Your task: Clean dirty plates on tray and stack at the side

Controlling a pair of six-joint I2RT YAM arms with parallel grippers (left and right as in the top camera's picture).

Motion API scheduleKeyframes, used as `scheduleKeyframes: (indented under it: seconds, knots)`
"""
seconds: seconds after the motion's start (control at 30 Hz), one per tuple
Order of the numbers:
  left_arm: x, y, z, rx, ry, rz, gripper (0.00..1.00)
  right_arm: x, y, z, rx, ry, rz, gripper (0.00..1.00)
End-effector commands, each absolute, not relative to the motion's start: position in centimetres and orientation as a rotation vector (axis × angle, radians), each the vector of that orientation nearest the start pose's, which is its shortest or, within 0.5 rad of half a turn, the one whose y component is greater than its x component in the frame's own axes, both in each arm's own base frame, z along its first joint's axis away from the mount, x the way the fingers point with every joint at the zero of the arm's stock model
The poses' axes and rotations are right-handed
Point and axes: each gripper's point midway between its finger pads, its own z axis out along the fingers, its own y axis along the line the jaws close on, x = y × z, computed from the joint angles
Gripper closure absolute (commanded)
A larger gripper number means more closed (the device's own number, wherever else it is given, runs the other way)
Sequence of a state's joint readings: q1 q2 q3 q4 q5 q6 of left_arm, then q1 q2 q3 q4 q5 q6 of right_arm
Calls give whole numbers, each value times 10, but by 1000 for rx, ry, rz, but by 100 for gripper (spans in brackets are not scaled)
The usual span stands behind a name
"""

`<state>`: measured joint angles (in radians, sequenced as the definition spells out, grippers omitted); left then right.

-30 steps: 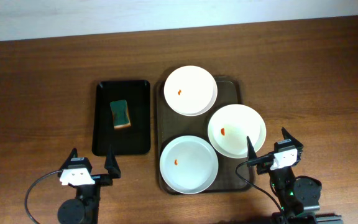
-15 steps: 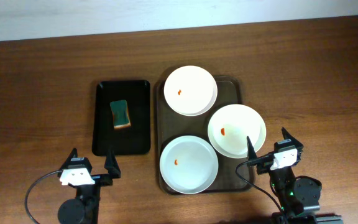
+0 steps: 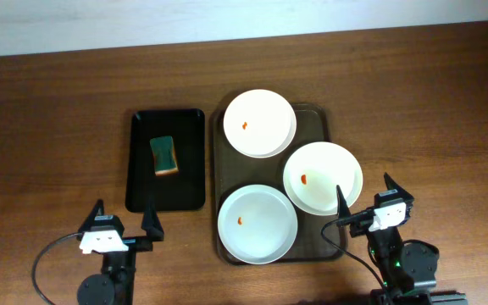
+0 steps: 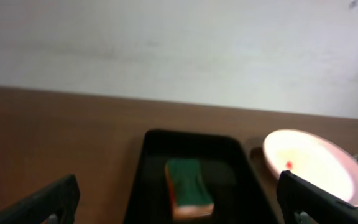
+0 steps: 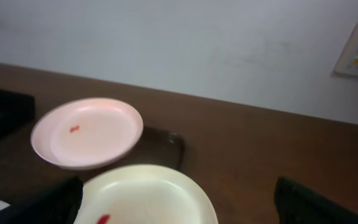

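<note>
Three white plates lie on the dark brown tray (image 3: 320, 119): a back one (image 3: 259, 123), a right one (image 3: 323, 177) and a front one (image 3: 257, 224), each with a small orange-red smear. My left gripper (image 3: 124, 222) is open and empty at the front left, below the black tray. My right gripper (image 3: 365, 196) is open and empty just right of the brown tray's front corner. The right wrist view shows the right plate (image 5: 148, 196) close below and the back plate (image 5: 87, 132) beyond. The left wrist view shows the back plate (image 4: 312, 165).
A smaller black tray (image 3: 166, 182) left of the brown tray holds a green and yellow sponge (image 3: 165, 154), which also shows in the left wrist view (image 4: 188, 186). A pale wall runs along the table's back edge. Cables trail from both arm bases at the front.
My left gripper has barely moved. The plates, sponge and right arm have not moved.
</note>
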<state>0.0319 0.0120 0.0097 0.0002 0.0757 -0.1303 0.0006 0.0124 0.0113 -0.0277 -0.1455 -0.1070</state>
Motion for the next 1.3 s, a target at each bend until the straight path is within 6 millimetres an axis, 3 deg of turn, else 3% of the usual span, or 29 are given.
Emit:
scheduleKeyframes:
  seconds: [0.0,0.13,0.23,0.27,0.4,0.43,0.57,0.6,0.7,0.77,0.83,0.87,0.9,0.93,1.0,1.07,1.13,1.2,1.27]
  knots:
    - [245,-16,199,5,1478,-168,0,243,31,200,-135,1466,144,1]
    - [233,-8,261,68,1296,-8,0,225,31,280,-127,1248,151,2]
    - [231,-7,301,67,1298,-8,0,224,32,320,-131,1248,155,2]
    - [236,-7,322,66,1347,-12,0,232,37,340,-155,1293,179,2]
    - [260,-22,355,132,1562,-95,0,271,61,363,-259,1491,304,2]
    - [274,-27,362,148,1670,-130,0,295,69,364,-284,1625,373,2]
    - [322,-34,352,157,1976,-216,0,354,77,357,-274,1935,479,2]
    - [331,-33,346,152,2026,-224,1,371,78,358,-262,1962,499,2]
    - [349,-47,316,188,2137,-337,0,386,92,342,-280,2032,628,2]
    - [364,-53,287,193,2217,-393,0,391,102,312,-287,2122,726,2]
    - [373,-57,256,182,2317,-430,1,392,98,285,-232,2229,730,2]
    - [377,-64,233,191,2387,-450,22,394,91,266,-185,2304,689,2]
    - [382,-74,212,214,2442,-470,33,393,84,252,-151,2358,649,2]
    - [386,-81,195,218,2491,-460,36,393,82,245,-138,2388,640,2]
    - [394,-70,148,71,2636,-269,44,393,87,241,-146,2399,677,2]
    - [399,-46,98,-257,2749,-84,34,391,87,236,-140,2419,680,2]
    - [403,-47,58,-316,2820,-79,42,392,87,235,-138,2423,681,2]
    - [403,-48,27,-320,2876,-63,43,392,87,234,-138,2423,681,2]
    - [404,-48,-1,-324,2918,-50,58,392,87,234,-138,2423,681,2]
